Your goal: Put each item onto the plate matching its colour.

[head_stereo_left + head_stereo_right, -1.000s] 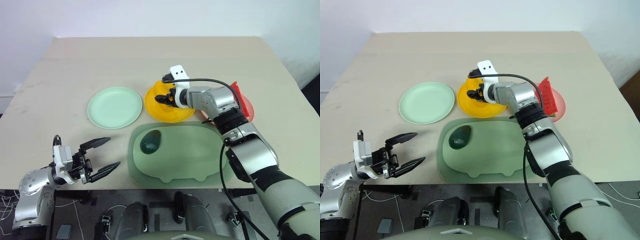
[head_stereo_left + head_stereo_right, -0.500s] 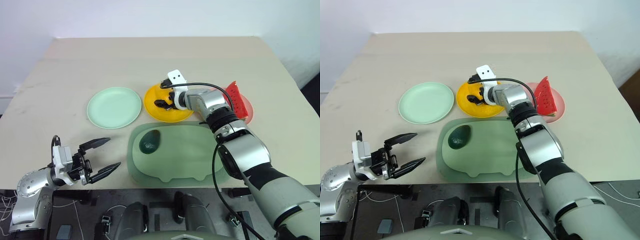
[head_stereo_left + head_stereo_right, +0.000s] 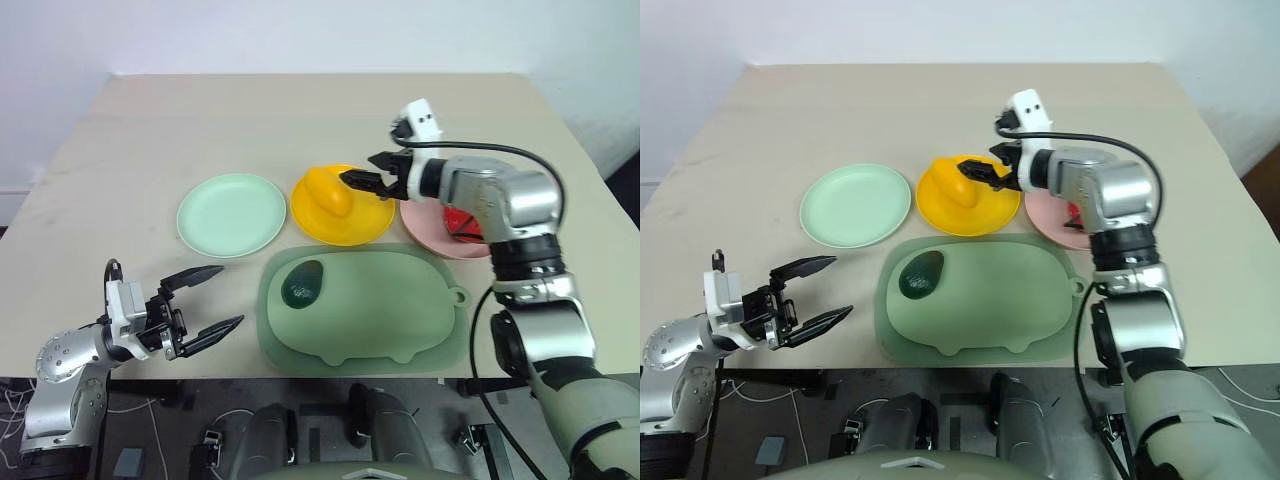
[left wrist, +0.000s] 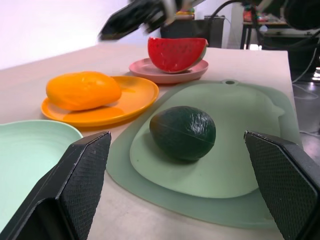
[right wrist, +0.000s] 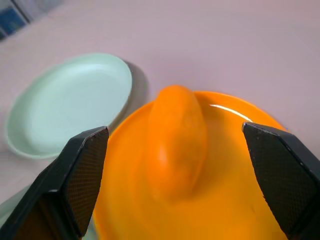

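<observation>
Nowhere any legible writing: mango (image 3: 327,192) on yellow plate (image 3: 375,222), plain.

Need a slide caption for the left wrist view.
Avocado waits on the board; mango and watermelon sit plated.

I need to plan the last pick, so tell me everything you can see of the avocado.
The avocado is a small, dark green, egg-shaped toy with a smooth, slightly glossy plastic-looking skin and a faint seam line. It lies on its side on the raised inner area of the pale green cutting board, toward the board's left end, near the mint green plate. Only the board touches it; neither gripper is on it.
</observation>
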Available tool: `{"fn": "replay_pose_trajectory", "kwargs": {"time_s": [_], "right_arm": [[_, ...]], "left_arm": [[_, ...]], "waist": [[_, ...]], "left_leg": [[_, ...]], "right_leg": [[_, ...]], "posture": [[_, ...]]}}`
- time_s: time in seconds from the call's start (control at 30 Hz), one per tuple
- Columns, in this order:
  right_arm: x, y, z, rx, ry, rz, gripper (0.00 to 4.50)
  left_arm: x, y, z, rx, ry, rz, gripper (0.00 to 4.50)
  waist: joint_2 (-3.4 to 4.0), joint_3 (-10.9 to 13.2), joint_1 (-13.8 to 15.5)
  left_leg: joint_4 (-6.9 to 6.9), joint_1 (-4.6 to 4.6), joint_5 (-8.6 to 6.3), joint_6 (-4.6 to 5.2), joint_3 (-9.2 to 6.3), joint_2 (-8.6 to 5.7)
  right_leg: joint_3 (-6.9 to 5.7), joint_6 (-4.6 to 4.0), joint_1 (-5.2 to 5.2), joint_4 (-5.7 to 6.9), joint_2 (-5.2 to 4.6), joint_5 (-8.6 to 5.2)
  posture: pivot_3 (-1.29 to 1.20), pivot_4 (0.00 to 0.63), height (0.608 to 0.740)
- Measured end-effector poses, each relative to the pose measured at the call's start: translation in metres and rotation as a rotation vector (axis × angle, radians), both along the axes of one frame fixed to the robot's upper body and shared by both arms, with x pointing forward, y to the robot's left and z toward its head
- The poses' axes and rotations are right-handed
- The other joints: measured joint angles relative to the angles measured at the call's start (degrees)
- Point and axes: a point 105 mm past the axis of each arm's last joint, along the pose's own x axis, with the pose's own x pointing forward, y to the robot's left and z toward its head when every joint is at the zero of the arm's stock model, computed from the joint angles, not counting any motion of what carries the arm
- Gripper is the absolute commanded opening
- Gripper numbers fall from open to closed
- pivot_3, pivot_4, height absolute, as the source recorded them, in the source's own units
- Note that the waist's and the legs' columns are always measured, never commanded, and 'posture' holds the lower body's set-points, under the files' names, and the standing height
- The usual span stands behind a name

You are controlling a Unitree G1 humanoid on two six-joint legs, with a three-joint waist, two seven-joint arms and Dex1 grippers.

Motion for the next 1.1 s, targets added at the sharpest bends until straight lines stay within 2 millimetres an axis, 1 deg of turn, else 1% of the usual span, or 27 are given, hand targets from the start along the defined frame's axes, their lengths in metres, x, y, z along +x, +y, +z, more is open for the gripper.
{"fn": "replay_pose_trajectory", "kwargs": {"time_s": [0.13, 0.2, 0.23, 0.37, 0.4, 0.47, 0.53, 0.6, 0.7, 0.8, 0.87, 1.0, 1.1], "right_arm": [[-0.035, -0.034, 0.002, 0.048, -0.002, 0.038, 4.48], [-0.051, -0.055, -0.003, 0.036, -0.013, 0.034, 4.48], [-0.058, -0.065, -0.005, 0.037, -0.032, 0.031, 4.48], [-0.079, -0.091, -0.010, 0.034, -0.129, 0.026, 4.48], [-0.085, -0.097, -0.014, 0.008, -0.140, 0.028, 4.48], [-0.098, -0.109, -0.029, -0.072, -0.126, 0.051, 4.48], [-0.110, -0.114, -0.042, -0.105, -0.104, 0.104, 4.48], [-0.116, -0.114, -0.046, -0.107, -0.090, 0.138, 4.48], [-0.129, -0.114, -0.048, -0.101, -0.078, 0.195, 4.48], [-0.140, -0.110, -0.045, -0.128, -0.141, 0.249, 4.48], [-0.146, -0.111, -0.048, -0.140, -0.156, 0.276, 4.48], [-0.152, -0.118, -0.052, -0.163, -0.175, 0.279, 4.48], [-0.153, -0.121, -0.056, -0.170, -0.163, 0.272, 4.48]], "left_arm": [[0.001, -0.001, 0.001, -0.002, -0.006, -0.003, 4.50], [0.001, -0.001, 0.001, -0.003, -0.007, -0.003, 4.50], [0.001, 0.000, 0.001, -0.003, -0.004, -0.003, 4.50], [0.002, -0.001, 0.000, -0.004, -0.003, -0.008, 4.50], [0.002, -0.002, 0.000, -0.004, 0.000, -0.013, 4.50], [0.001, -0.005, -0.003, -0.003, 0.012, -0.026, 4.50], [0.001, -0.011, -0.008, -0.001, 0.031, -0.035, 4.50], [0.002, -0.018, -0.009, -0.009, 0.035, -0.044, 4.50], [0.004, -0.033, -0.007, -0.009, 0.047, -0.049, 4.50], [0.011, -0.048, -0.007, 0.026, 0.048, -0.020, 4.50], [0.017, -0.057, -0.007, 0.046, 0.041, 0.021, 4.50], [0.020, -0.073, -0.009, 0.075, 0.027, 0.081, 4.50], [0.023, -0.080, -0.015, 0.086, 0.032, 0.118, 4.50]], "waist": [[0.00, 0.00, 0.02], [-0.01, 0.00, 0.04], [-0.01, 0.00, 0.06], [-0.02, 0.00, 0.04], [-0.01, 0.00, 0.07], [-0.02, 0.00, 0.21], [-0.04, 0.00, 0.22], [-0.05, 0.01, 0.13], [-0.08, 0.04, 0.23], [-0.08, 0.03, 0.33], [-0.10, 0.03, 0.71], [-0.10, 0.03, 1.34], [-0.09, 0.03, 1.46]], "left_leg": [[0.02, 0.09, 0.00, 0.00, 0.00, -0.02], [0.02, 0.15, 0.00, 0.00, -0.03, -0.02], [0.02, 0.17, 0.00, 0.00, -0.03, -0.02], [0.01, 0.20, 0.00, 0.00, 0.00, -0.02], [0.01, 0.21, 0.00, 0.00, 0.00, -0.03], [0.02, 0.21, 0.00, 0.00, 0.00, -0.04], [0.06, 0.28, 0.00, 0.01, 0.00, -0.04], [0.06, 0.43, 0.00, 0.01, 0.01, -0.04], [-0.07, 0.95, -0.02, 0.02, -0.02, 0.00], [-0.08, 0.98, -0.04, 0.03, -0.02, 0.02], [-0.07, 0.98, -0.04, 0.03, -0.01, 0.00], [-0.06, 1.01, -0.03, 0.03, 0.06, -0.03], [-0.05, 1.02, -0.03, 0.03, 0.04, -0.02]], "right_leg": [[0.01, -0.01, 0.03, -0.02, 0.00, -0.01], [0.03, -0.02, 0.07, -0.02, 0.02, -0.01], [0.05, -0.02, 0.08, -0.03, 0.03, -0.02], [0.12, -0.01, 0.08, -0.03, 0.06, -0.02], [0.12, -0.01, 0.09, -0.03, 0.06, -0.02], [0.12, -0.01, 0.12, -0.06, 0.04, -0.02], [0.15, 0.00, 0.17, -0.06, 0.04, -0.02], [0.18, -0.01, 0.29, -0.06, 0.05, -0.02], [0.18, 0.00, 0.71, -0.14, 0.05, -0.08], [0.22, 0.09, 0.75, -0.16, 0.05, -0.13], [0.23, 0.03, 0.75, -0.15, 0.05, -0.08], [0.29, 0.02, 0.75, -0.13, 0.05, -0.07], [0.29, 0.00, 0.75, -0.12, 0.06, -0.08]], "posture": [[0.00, 0.150, 0.733], [0.00, 0.150, 0.733], [0.00, 0.150, 0.733], [0.00, 0.150, 0.733], [0.00, 0.150, 0.733], [0.00, 0.150, 0.733], [0.00, 0.150, 0.733], [0.00, 0.150, 0.733], [0.00, 0.150, 0.733], [0.00, 0.150, 0.733], [0.00, 0.150, 0.733], [0.00, 0.150, 0.733], [0.00, 0.150, 0.733]]}}
